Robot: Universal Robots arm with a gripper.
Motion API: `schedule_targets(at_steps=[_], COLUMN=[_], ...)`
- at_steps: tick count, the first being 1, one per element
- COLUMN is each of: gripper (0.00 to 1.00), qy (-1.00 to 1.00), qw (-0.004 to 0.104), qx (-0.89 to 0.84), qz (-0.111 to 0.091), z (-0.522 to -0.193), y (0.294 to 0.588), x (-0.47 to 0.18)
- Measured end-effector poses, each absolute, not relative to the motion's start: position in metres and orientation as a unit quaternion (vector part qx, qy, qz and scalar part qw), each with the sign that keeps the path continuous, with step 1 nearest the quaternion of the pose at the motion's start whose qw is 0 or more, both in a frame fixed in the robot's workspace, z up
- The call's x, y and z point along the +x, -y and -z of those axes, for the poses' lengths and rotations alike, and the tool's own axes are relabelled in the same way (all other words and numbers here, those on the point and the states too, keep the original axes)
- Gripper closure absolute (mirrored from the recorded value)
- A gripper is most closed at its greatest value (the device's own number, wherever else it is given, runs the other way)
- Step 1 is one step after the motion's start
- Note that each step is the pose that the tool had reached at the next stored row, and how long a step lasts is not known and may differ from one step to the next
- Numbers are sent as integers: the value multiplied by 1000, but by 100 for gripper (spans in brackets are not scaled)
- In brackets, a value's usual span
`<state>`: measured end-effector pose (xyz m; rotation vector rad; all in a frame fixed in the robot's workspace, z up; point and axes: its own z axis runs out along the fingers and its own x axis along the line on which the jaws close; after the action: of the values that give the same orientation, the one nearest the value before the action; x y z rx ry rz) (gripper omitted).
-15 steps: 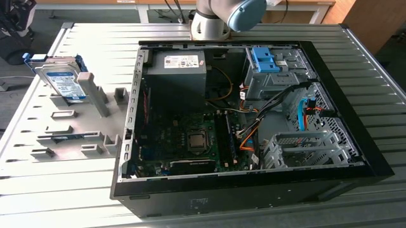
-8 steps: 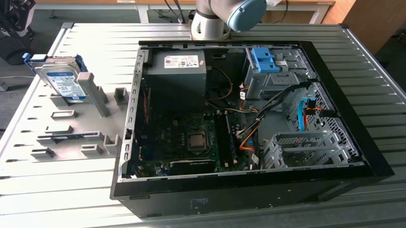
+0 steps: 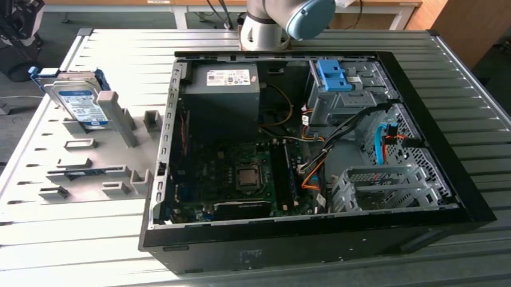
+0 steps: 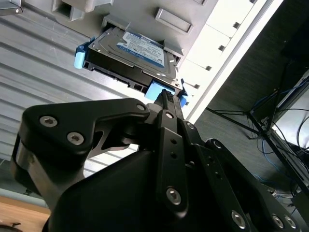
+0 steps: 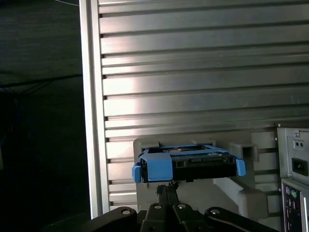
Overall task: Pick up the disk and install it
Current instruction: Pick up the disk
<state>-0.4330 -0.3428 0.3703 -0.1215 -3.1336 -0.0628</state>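
Standing upper left in the exterior view, the stiff disk [image 3: 80,103] (likely heavy) is probably best held by its blue frame [image 4: 79,57]; the gripper [image 4: 166,98] is closed, empty.

The arm [image 3: 271,24] holds its hand [image 4: 166,99] outstretched, seemingly closed.

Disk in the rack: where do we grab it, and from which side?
Probably the top edge, from above. The disk stands on edge in the grey rack with its lower part sunk in a slot, so just the upper part is free. Pinch across the two flat faces, between the blue carrier ends: the faces are broad and parallel, the carrier's corners are not.
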Motion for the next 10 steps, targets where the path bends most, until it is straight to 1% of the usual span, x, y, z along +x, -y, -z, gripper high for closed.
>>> schedule_targets(at_steps=[10], gripper=[89], qy=[1000], qw=[3], qx=[1], qz=[20], z=[-370], y=[343], x=[-433])
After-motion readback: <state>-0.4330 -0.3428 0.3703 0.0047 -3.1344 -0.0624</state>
